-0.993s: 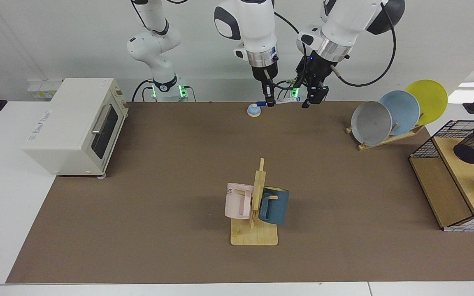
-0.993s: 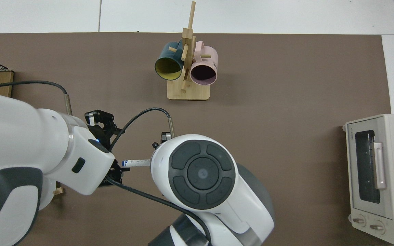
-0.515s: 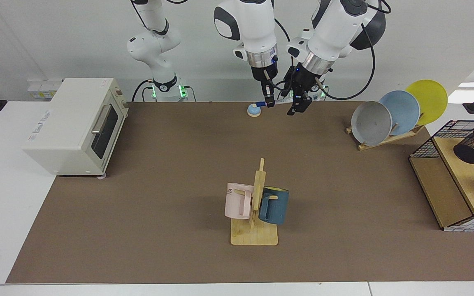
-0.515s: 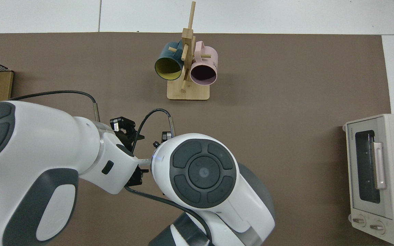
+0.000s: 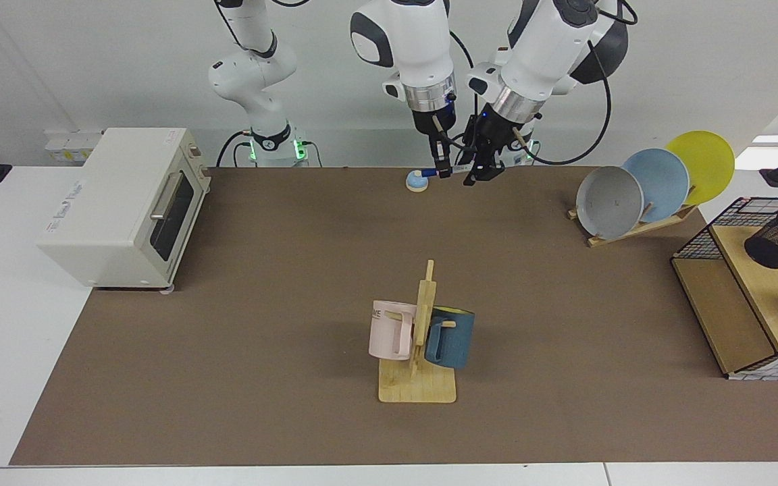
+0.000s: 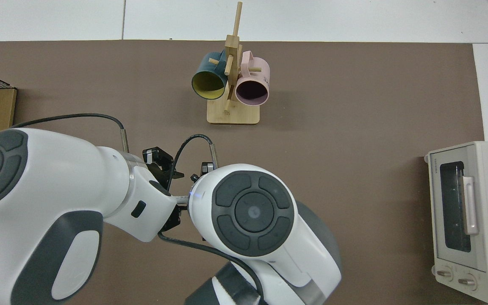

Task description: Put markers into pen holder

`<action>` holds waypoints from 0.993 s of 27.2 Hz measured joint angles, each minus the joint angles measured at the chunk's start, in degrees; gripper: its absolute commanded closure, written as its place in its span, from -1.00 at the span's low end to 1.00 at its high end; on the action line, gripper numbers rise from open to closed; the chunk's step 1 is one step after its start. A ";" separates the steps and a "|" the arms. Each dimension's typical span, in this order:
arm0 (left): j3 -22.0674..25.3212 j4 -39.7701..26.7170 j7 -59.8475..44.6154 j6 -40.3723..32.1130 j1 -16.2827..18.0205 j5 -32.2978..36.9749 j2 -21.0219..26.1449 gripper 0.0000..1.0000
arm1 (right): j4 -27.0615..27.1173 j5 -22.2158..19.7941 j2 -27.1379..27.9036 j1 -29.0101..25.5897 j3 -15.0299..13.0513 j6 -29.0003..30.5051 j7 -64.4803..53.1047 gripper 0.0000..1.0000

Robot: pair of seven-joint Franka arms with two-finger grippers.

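The marker [image 5: 458, 167] hangs level above the table's far edge, its blue cap toward the facing view's left. My right gripper [image 5: 442, 170] points straight down and is shut on the marker near the cap. My left gripper [image 5: 482, 174] is tilted in beside it, open, its fingers on either side of the white barrel. From above, only a sliver of the marker [image 6: 181, 197] shows between the two wrists, inside the spread left gripper [image 6: 171, 192]; the right gripper is hidden under its own arm. The black mesh pen holder [image 5: 777, 236] leans on the wooden shelf at the far right.
A small blue dome [image 5: 417, 179] sits on the mat just below the marker's cap. A mug rack [image 5: 419, 337] with a pink and a blue mug stands mid-table. A toaster oven [image 5: 125, 202], a plate rack [image 5: 652, 182] and the wire-grid shelf [image 5: 733, 297] line the sides.
My left gripper has slid along the marker toward the right gripper and now straddles the barrel close to it. The right gripper and the marker have stayed put.
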 measured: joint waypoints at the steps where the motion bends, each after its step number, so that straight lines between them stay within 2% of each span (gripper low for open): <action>1: -0.03 -0.01 0.00 0.00 -0.02 -0.06 -0.04 0.89 | 0.00 0.00 0.10 -0.01 -0.12 0.29 0.00 1.00; 3: -0.10 -0.04 0.00 -0.01 -0.08 -0.10 -0.06 1.00 | 0.01 -0.01 0.31 -0.09 -0.32 0.82 -0.01 1.00; 10: -0.08 -0.19 0.21 0.00 -0.14 -0.18 -0.03 1.00 | 0.00 -0.04 0.43 -0.12 -0.33 0.84 -0.76 1.00; 11: -0.07 -0.19 0.19 0.00 -0.14 -0.21 -0.03 1.00 | 0.00 -0.04 0.43 -0.12 -0.33 0.84 -0.77 0.86; 12: -0.06 -0.20 0.17 0.00 -0.14 -0.22 -0.03 1.00 | 0.00 -0.04 0.43 -0.12 -0.33 0.84 -0.78 0.49; 14: -0.06 -0.22 0.11 0.00 -0.14 -0.26 -0.03 1.00 | 0.00 -0.04 0.43 -0.12 -0.33 0.84 -1.00 -0.06; 15: -0.06 -0.23 0.05 -0.01 -0.14 -0.30 -0.04 1.00 | 0.00 -0.05 0.44 -0.13 -0.35 0.85 -1.24 -0.45; 16: -0.09 -0.26 -0.22 -0.02 -0.14 -0.54 -0.05 1.00 | 0.01 -0.04 0.45 -0.14 -0.38 0.93 -1.27 -0.99; 27: 0.04 -0.27 -2.64 1.58 -0.14 -0.70 -0.01 1.00 | -0.15 0.05 0.46 -0.13 -0.10 0.88 -2.68 -1.00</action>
